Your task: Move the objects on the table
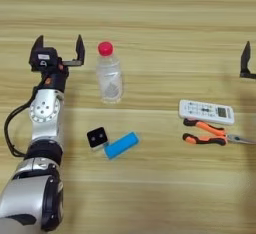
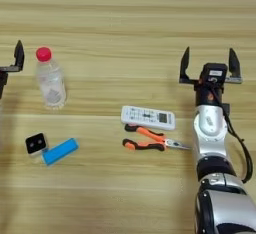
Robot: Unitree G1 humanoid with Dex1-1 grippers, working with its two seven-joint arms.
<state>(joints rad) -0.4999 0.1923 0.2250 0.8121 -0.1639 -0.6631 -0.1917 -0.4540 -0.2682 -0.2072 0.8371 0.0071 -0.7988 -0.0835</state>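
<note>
clear plastic bottle (image 1: 109, 79), wood-grain table (image 1: 150, 8) (matt)

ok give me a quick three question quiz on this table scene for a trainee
1. True or false: the left tool is shut on the clear plastic bottle with a red cap.
2. What lies directly in front of the white remote control, on the robot's side?
3. The small black cube touches: A) the blue rectangular block B) the bottle C) nothing

Key: 1 false, it is open beside the bottle; 2 the orange-handled pliers; 3 A
</note>
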